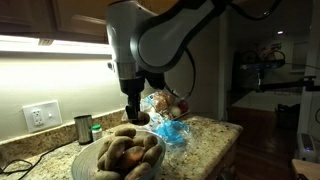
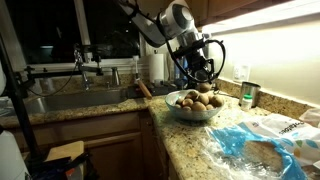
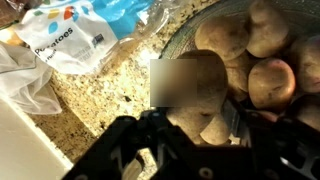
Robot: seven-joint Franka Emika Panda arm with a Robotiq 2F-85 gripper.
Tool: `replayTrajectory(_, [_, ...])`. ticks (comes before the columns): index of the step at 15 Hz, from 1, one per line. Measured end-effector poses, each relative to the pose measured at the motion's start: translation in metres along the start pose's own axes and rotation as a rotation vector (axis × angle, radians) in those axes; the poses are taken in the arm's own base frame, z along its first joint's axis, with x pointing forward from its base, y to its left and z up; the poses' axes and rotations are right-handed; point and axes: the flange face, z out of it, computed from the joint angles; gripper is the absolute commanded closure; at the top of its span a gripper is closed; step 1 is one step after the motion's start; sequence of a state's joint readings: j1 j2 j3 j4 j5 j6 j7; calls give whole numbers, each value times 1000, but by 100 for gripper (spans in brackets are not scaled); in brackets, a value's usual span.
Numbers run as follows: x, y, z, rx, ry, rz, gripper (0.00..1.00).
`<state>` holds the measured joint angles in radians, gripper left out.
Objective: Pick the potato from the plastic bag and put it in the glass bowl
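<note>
The glass bowl stands on the granite counter and holds several potatoes; it also shows in the other exterior view and in the wrist view. My gripper hangs just over the bowl's pile. In the wrist view my gripper is shut on a potato at the bowl's rim. The plastic bag, crinkled and clear with blue patches, lies beside the bowl.
A small dark metal cup stands by the wall next to the bowl. A wall outlet is behind it. A sink with a tap lies along the counter. The counter edge drops off past the bag.
</note>
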<state>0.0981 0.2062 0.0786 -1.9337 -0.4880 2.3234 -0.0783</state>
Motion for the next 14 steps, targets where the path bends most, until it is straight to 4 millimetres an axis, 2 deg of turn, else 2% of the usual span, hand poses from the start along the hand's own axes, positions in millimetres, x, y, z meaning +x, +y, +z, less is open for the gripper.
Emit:
replayTrajectory(7, [8,-35,12,118,-27,-114,67])
replayTrajectory(10, [7,-39,18,150,-46,-140,67])
replayTrajectory(14, [2,-35,26,165,-70,-145,67])
